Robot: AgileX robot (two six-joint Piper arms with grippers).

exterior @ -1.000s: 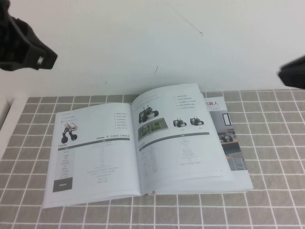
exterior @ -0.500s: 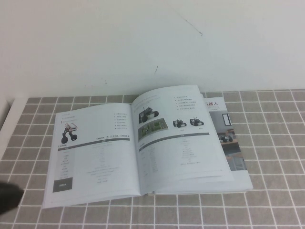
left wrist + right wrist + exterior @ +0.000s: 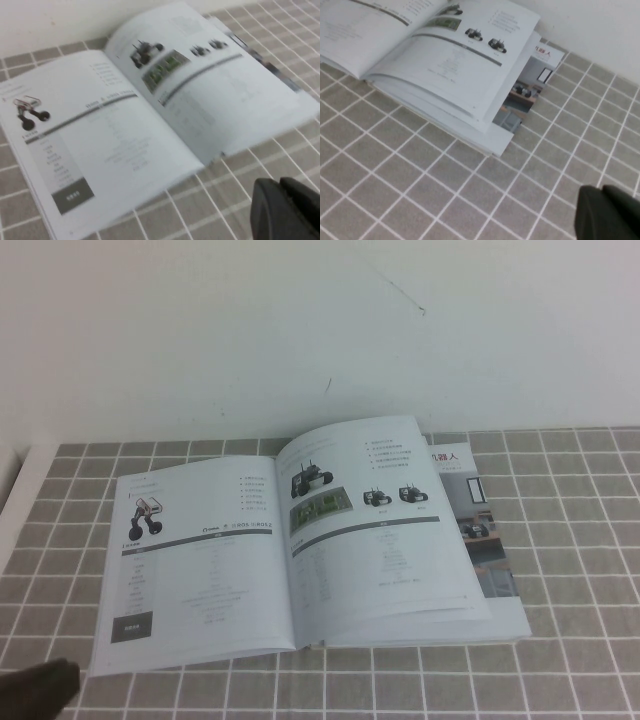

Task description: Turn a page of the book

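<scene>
The large thin glossy white softcover book (image 3: 300,550) lies open on the grey tiled table (image 3: 580,540), spine running away from the robot; the left gripper (image 3: 35,695), nearer at the book's near-left corner, and the unseen-from-above right gripper (image 3: 610,215) hold nothing, both fully shut.

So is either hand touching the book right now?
No. In the wrist views the left hand and the right hand each sit over bare tiles, apart from the book.
</scene>
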